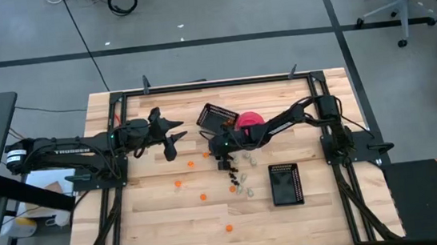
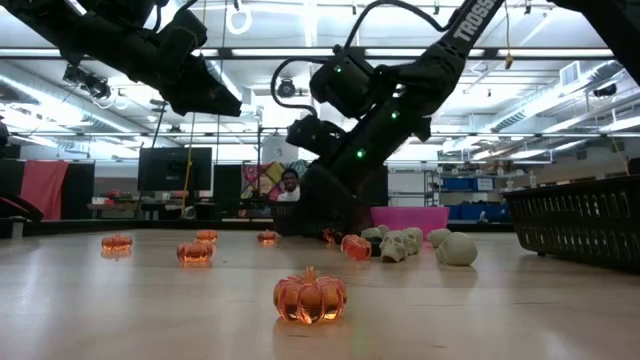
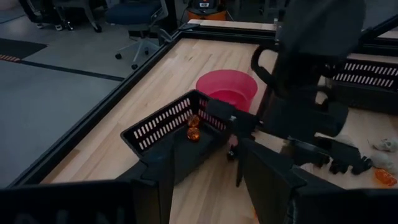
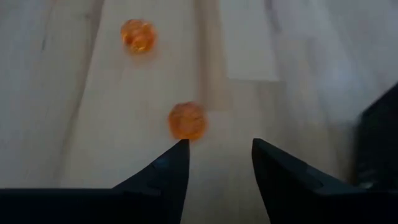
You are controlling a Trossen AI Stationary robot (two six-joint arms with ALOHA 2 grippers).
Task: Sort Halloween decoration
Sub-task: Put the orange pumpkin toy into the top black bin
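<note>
The right tool (image 4: 216,163) hangs low over the pale wooden worktop (image 1: 163,216) near the middle of the high view, its 2 dark fingers parted with nothing between them. A small translucent orange pumpkin trinket (image 4: 187,121) lies on the wood just beyond the fingertips, and another orange pumpkin (image 4: 137,35) sits farther off. The left tool (image 1: 169,134) hovers left of centre, partly open and empty.
</note>
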